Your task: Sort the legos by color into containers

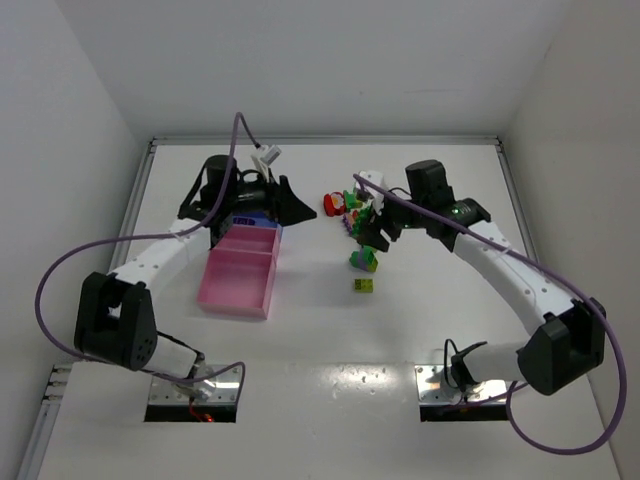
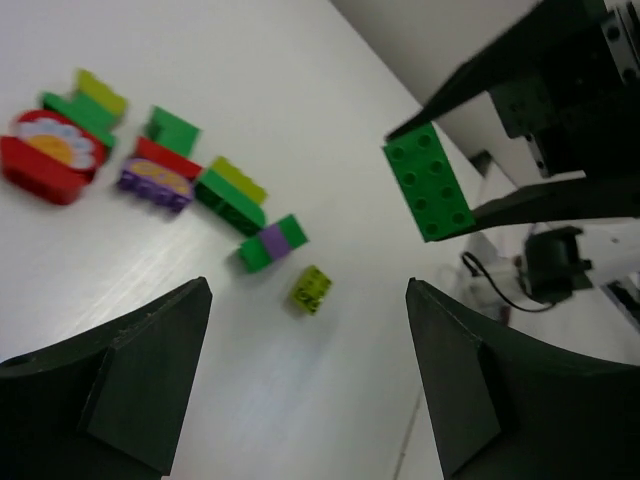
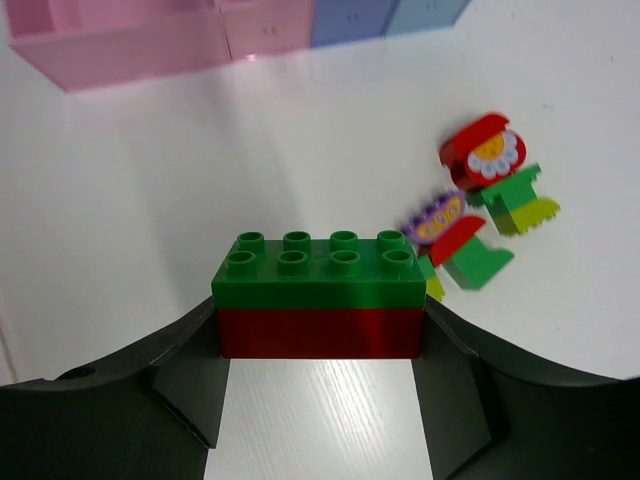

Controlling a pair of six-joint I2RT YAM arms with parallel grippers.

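Green-red brick (image 3: 318,290) clamped between right jaws, seemingly above table (image 1: 330,330).

White-walled cell, overhead view. A white surface (image 1: 320,340), plain in the wrist views, forms the base. A pale metal rail (image 1: 320,139) runs along its far edge. A plain back wall (image 1: 320,60), left wall (image 1: 50,150) and right wall (image 1: 590,120) rise from it. Lighting is even and diffuse, with soft glare (image 1: 350,375) near the front edge.

Pink containers (image 1: 232,285) left of scattered legos (image 1: 350,210)
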